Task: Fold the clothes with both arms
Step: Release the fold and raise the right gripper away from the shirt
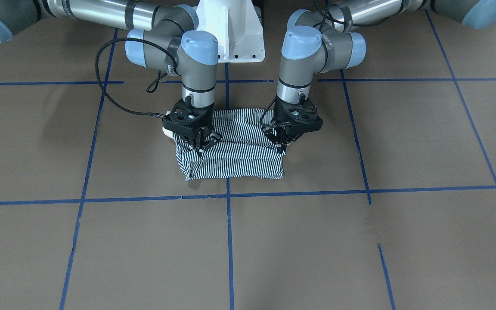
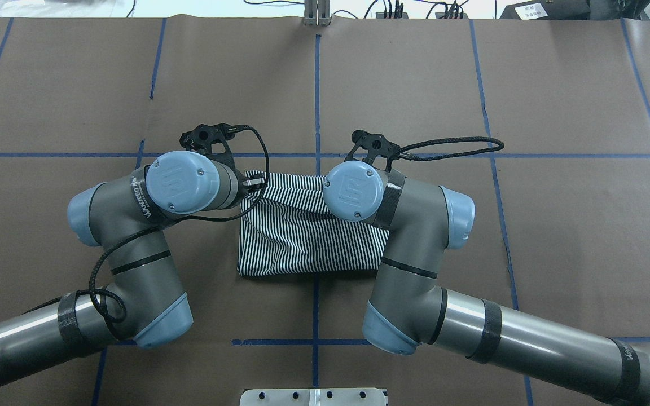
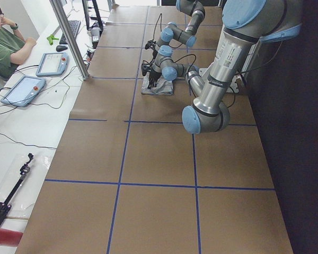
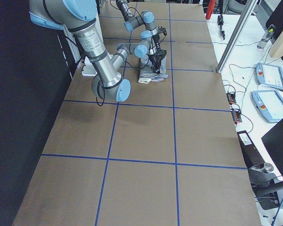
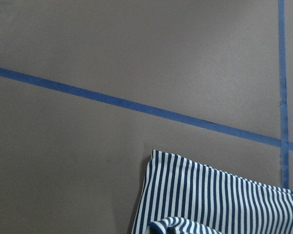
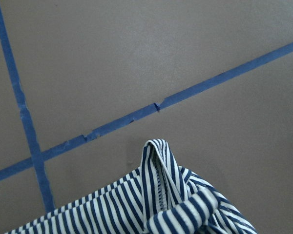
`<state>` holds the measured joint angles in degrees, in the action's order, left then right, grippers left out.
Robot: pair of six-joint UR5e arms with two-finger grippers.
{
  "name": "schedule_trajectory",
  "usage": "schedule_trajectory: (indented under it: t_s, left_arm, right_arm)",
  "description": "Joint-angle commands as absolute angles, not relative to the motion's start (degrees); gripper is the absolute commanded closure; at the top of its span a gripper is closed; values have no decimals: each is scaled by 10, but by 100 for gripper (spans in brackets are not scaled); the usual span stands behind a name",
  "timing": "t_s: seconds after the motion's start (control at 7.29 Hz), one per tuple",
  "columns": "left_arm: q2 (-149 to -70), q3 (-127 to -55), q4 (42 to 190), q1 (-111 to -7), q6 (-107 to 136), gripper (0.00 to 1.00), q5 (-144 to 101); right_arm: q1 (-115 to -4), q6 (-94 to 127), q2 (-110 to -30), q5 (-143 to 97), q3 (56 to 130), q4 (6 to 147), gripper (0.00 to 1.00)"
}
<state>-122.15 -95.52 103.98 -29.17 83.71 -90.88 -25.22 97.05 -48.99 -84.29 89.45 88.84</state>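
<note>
The left arm (image 2: 133, 270) comes in from the near left corner of the table (image 2: 556, 237). It bends at the elbow and points its wrist down at a slight tilt over the left end of the shirt (image 2: 302, 242). The left gripper (image 1: 281, 144) has its fingers drawn together on the striped cloth at that end. Its wrist camera shows a small curl of fabric at the bottom of the view, beside a striped corner of the shirt. A black cable (image 2: 99, 270) loops from this wrist back along the forearm.

The shirt lies in the middle of the brown table, folded into a rough rectangle. It sits between the two wrists and across the centre line of blue tape (image 2: 316, 84), just on the robot's side of a crossing tape line. Its edge nearer the robot is straight and flat. Between the two grippers the cloth sags in a soft crease.

The right gripper (image 1: 199, 144) is clamped on the right end of the shirt. Its wrist camera shows a pinched ridge of stripes standing up in a peak. The right arm (image 2: 409, 282) mirrors the left one, reaching in from the near right corner with its wrist slightly tilted. A second cable loops out from it over the table to the right.

The white base (image 1: 230, 30) stands between the two arms at the table's near edge. In the left side view a person (image 3: 5, 45) in a green top sits at a white bench (image 3: 21, 132) along the far side of the table. Two tablets (image 3: 52, 63) lie on the bench.
</note>
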Motion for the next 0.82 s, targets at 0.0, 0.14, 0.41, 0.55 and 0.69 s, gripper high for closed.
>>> schedule_trajectory:
  t_s: [0.0,0.14,0.41,0.55,0.69]
  left_arm:
    - [-1223,-948,1045,-293,836,82,-910]
    - [-1220,-953,1055,-294,780,1,-911]
    - [-1209,-967,1066,-320,708,0,-914]
    - [-1198,-976,1067,-336,666,0,-927]
    - [-1187,-983,1074,-359,628,0,-969]
  right_arm:
    - [-253,959,-490,-844,891,882,81]
    - [-253,950,-485,-844,891,884,32]
    - [-257,934,-473,-852,892,888,0]
    - [-256,933,-461,-866,894,889,0]
    - [-251,929,-460,-868,898,889,0]
